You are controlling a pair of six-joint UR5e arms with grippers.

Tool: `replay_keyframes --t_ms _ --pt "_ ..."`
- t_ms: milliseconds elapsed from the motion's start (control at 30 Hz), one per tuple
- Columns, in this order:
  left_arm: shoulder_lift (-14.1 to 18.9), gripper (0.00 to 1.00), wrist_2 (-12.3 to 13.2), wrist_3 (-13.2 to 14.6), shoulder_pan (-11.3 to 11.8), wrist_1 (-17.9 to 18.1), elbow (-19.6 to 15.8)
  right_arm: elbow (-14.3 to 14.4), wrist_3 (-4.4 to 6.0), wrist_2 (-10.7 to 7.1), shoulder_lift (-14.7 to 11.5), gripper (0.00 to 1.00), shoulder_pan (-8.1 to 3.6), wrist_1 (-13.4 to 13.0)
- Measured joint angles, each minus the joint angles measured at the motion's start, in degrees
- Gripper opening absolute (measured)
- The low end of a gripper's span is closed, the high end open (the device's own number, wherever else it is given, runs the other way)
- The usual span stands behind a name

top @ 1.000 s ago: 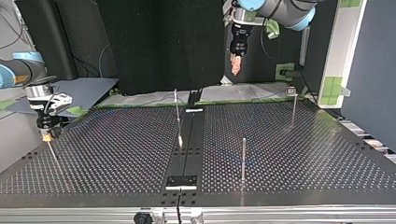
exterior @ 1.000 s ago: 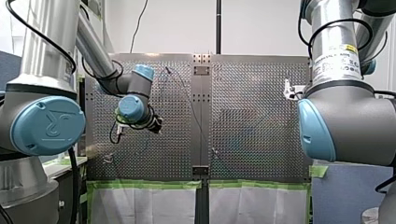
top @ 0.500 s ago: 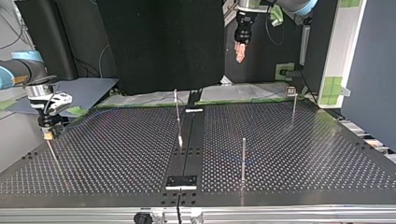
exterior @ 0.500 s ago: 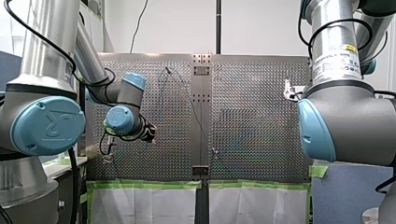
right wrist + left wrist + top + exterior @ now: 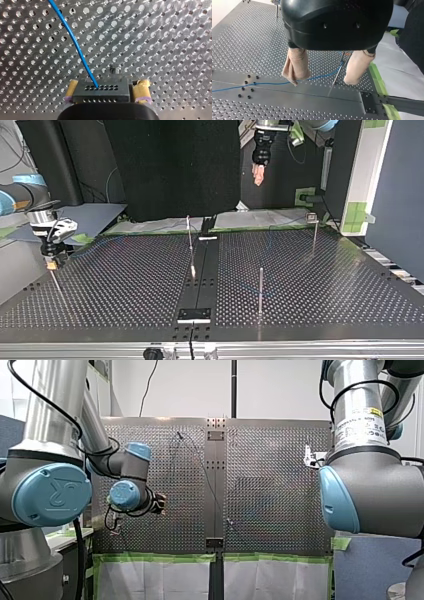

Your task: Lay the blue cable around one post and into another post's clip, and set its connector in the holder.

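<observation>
Though top's unclear, wrist cam shows R gripper (image 5: pixel 106 88) clamping connector (image 5: pixel 101 93).

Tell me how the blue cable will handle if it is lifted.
Probably floppy: the cable lies in a slack curve on the table. Likely light, being so thin. One end would likely be anchored, since my right gripper is shut on the connector.

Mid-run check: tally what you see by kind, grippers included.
3 free-standing posts
2 grippers: my left gripper, my right gripper
1 thin rod under my right gripper
1 blue cable
1 black connector
Total: 8
</observation>
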Motion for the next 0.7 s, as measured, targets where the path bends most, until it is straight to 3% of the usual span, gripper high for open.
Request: replay_keyframes --t_ms 700 --pt "-5.71 1.0 0.94 -0.41 -0.22 10.76 1.36 0.0 0.0 0.0 0.0 0.92 0.0 0.0"
